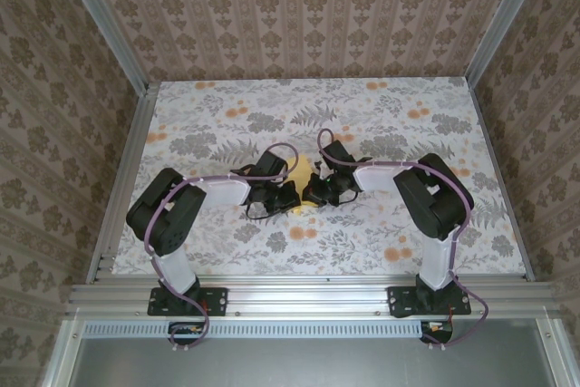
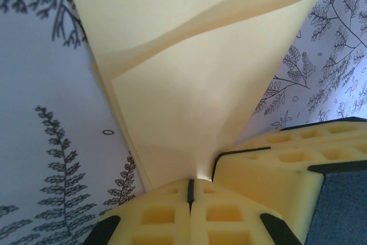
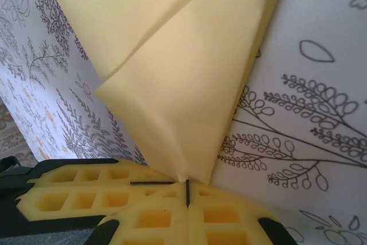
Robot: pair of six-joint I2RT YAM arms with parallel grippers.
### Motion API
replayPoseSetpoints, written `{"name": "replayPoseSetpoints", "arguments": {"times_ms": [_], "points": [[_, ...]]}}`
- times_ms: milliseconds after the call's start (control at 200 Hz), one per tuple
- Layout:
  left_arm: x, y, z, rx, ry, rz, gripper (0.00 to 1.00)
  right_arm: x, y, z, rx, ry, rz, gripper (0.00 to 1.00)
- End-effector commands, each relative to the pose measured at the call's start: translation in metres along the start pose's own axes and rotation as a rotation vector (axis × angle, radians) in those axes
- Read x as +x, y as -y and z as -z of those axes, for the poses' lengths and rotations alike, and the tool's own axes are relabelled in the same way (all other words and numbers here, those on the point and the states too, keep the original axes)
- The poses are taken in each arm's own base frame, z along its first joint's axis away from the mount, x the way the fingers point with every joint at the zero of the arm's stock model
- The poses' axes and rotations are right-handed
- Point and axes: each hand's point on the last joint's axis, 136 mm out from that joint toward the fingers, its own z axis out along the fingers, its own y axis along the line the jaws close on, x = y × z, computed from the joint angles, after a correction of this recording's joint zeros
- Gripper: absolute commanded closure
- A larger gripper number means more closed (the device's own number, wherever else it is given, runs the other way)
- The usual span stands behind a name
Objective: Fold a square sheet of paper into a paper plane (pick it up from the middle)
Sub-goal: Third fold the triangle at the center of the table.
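right claw [image 3: 188, 192]: clamped on folded square sheet of paper [image 3: 172, 84] | left claw [image 3: 163, 182]: clamped on it too | table [image 3: 309, 142]: floral

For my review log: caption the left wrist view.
Left gripper shut on folded yellow paper over fern-print table.

Sheet of paper [image 2: 189, 84]: thin, matt, smooth, soft creases. Left gripper [image 2: 190, 194] fingers [image 2: 157, 215]: matt yellow plastic, moulded square pockets. Table cover [image 1: 381, 124]: smooth printed sheet, faint sheen. Rail [image 1: 308, 296] at near edge: brushed metal. Left arm shell [image 1: 222, 189]: glossy white plastic.
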Motion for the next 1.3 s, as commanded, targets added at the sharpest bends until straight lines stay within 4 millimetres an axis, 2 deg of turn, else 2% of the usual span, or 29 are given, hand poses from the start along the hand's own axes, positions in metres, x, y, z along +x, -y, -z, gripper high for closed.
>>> {"name": "replayPoseSetpoints", "arguments": {"times_ms": [0,180,370,875,1160,1295], "points": [[0.039,-0.073,-0.013,-0.239,-0.105,0.086,1.00,-0.012,0.009,-0.011,0.009,0.024,-0.035,1.00],[0.047,-0.091,-0.006,-0.321,-0.131,0.069,1.00,-0.031,0.016,-0.007,0.043,0.069,-0.054,1.00],[0.052,-0.101,-0.002,-0.367,-0.150,0.056,1.00,-0.056,0.007,0.006,0.028,0.109,-0.030,1.00],[0.053,-0.103,0.002,-0.389,-0.160,0.040,1.00,-0.092,0.013,0.006,0.064,0.137,0.020,1.00],[0.052,-0.102,0.005,-0.393,-0.156,0.031,1.00,-0.123,0.011,0.017,0.108,0.195,0.068,1.00],[0.047,-0.096,0.008,-0.386,-0.143,0.019,1.00,-0.128,-0.004,0.035,0.099,0.225,0.120,1.00]]}}
